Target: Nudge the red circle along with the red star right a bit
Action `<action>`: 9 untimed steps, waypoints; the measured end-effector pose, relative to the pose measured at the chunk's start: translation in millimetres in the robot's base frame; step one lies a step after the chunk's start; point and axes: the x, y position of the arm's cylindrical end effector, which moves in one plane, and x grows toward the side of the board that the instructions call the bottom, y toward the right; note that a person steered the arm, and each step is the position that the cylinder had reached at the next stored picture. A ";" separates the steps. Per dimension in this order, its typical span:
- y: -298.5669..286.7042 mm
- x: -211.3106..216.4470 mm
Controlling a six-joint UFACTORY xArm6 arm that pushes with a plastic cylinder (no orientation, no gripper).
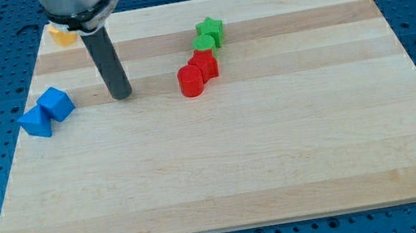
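The red circle [190, 80] stands near the board's middle top, touching the red star [204, 65] at its upper right. My tip [121, 96] rests on the board to the view's left of the red circle, with a gap of about one rod length between them. The rod rises from the tip to the arm's head at the view's top left.
A green star [211, 29] and a green block [204, 45] sit just above the red star. A blue cube [56, 103] and a blue triangle [34, 122] lie at the left. A yellow block [61, 34] is partly hidden under the arm. The wooden board [216, 173] lies on a blue perforated table.
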 end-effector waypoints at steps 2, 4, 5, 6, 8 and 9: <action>31.6 4.8; 55.9 4.8; 68.5 4.8; 76.5 4.8; 78.5 4.8; 78.5 4.8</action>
